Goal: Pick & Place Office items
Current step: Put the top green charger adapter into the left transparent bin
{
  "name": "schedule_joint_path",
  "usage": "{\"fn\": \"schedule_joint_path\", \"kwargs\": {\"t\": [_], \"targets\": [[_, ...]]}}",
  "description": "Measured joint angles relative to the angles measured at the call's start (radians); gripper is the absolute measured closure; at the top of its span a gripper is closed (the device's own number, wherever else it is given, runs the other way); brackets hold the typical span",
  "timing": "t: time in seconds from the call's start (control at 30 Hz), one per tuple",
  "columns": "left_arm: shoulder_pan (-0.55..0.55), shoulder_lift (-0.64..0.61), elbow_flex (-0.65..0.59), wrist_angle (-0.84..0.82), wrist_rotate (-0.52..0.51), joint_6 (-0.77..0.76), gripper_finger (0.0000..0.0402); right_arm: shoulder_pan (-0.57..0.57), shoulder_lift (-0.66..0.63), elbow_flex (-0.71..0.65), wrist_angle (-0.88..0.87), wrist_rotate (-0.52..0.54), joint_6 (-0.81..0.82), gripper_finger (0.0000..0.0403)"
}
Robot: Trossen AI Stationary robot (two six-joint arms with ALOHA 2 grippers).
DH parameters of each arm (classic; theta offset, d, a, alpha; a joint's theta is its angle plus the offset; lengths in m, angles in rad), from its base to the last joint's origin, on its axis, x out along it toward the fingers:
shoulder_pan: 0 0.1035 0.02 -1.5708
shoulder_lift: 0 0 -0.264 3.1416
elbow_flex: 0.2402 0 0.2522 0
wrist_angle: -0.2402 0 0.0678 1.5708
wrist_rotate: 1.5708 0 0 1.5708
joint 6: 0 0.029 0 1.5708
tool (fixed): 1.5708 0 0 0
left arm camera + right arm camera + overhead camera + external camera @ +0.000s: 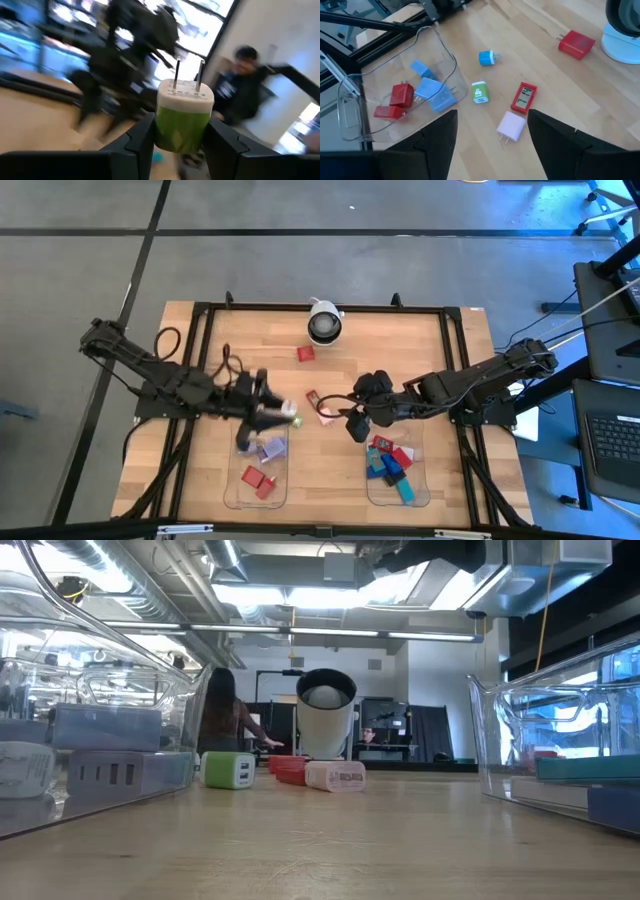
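Left wrist view shows the left gripper (180,129) clamping the green charger (182,117), high beside the left tray (232,492). Placing likely comes next, which calls for moving it over the tray wall. The right gripper (490,131) hangs wide open.

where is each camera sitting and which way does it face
High: above the table, looking straight down; both arms show, left gripper and right gripper.
Low: at tabletop height, facing level toward the camera dome; no arm clearly shows.
Left wrist: on the left arm, looking past its fingers gripping a green charger.
Right wrist: on the right arm, looking down at the table past its open fingers.
Shared: high and low both show the dome.
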Motion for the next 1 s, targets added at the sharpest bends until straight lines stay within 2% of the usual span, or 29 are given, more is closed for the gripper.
{"fn": "schedule_joint_path", "kwargs": {"t": [0.2, 0.4, 0.63, 1.0], "targets": [[-0.128, 0.0, 0.0, -0.142, 0.035, -0.156, 0.0268, 0.004, 0.0, 0.0, 0.004, 0.019, 0.0, 0.0158], [-0.205, 0.046, -0.001, -0.365, 0.006, -0.461, 0.0265, 0.004, 0.0, 0.0, 0.004, 0.018, -0.029, 0.0158], [-0.215, 0.158, -0.001, -0.554, 0.055, -0.708, 0.0265, 0.004, 0.0, 0.0, 0.004, -0.004, -0.035, 0.0158], [-0.207, 0.357, -0.001, -0.709, 0.219, -0.878, 0.0264, 0.006, 0.0, 0.0, 0.004, -0.061, -0.018, 0.0158]]}}
